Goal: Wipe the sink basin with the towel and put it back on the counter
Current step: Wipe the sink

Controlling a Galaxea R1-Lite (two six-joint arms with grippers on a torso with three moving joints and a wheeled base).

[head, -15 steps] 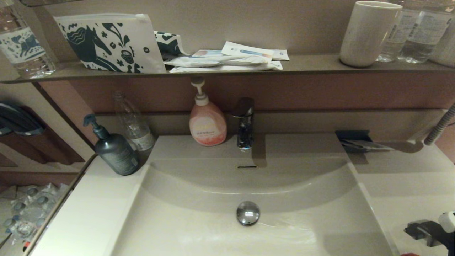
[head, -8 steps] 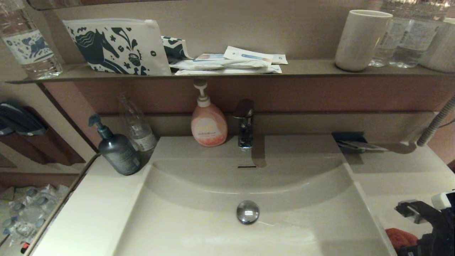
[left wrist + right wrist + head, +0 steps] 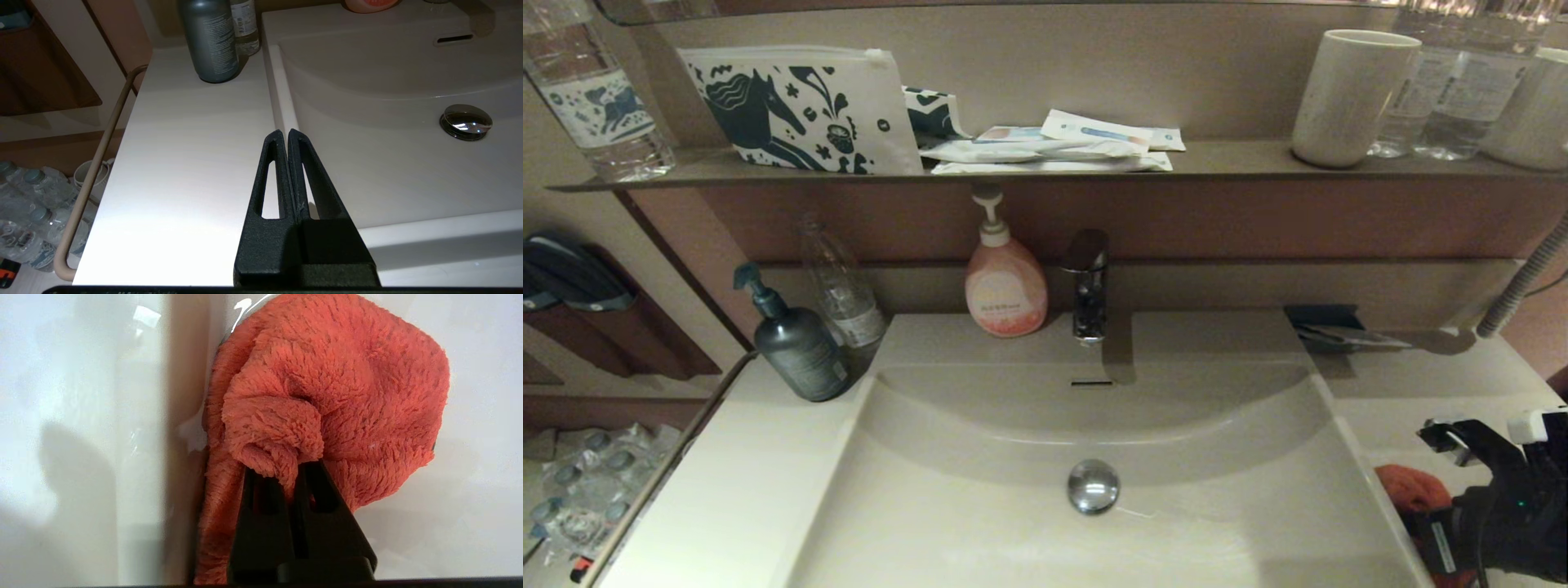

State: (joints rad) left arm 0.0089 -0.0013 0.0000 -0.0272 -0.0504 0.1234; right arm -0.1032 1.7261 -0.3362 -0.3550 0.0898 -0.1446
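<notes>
The red-orange towel (image 3: pixel 1414 487) sits bunched on the right counter (image 3: pixel 1445 408), right beside the sink basin's (image 3: pixel 1013 457) right rim. In the right wrist view my right gripper (image 3: pixel 291 473) is shut on a fold of the towel (image 3: pixel 347 384), which rests on the white counter (image 3: pixel 482 498). The right arm (image 3: pixel 1503 514) enters from the lower right corner. My left gripper (image 3: pixel 284 132) is shut and holds nothing; it hovers over the left counter (image 3: pixel 184 163) by the basin's (image 3: pixel 388 155) left rim. The chrome drain plug (image 3: pixel 1093 487) lies mid-basin.
A dark grey pump bottle (image 3: pixel 796 347) and a clear bottle (image 3: pixel 841 294) stand at the back left. A pink soap dispenser (image 3: pixel 1005 286) and the faucet (image 3: pixel 1088 286) stand behind the basin. A dark blue packet (image 3: pixel 1327 327) lies at the back right. The brown shelf (image 3: pixel 1241 155) carries a cup (image 3: pixel 1352 98).
My right arm has come further into view from the lower right, and the towel it holds now shows on the counter beside the basin's rim. The left arm has not moved.
</notes>
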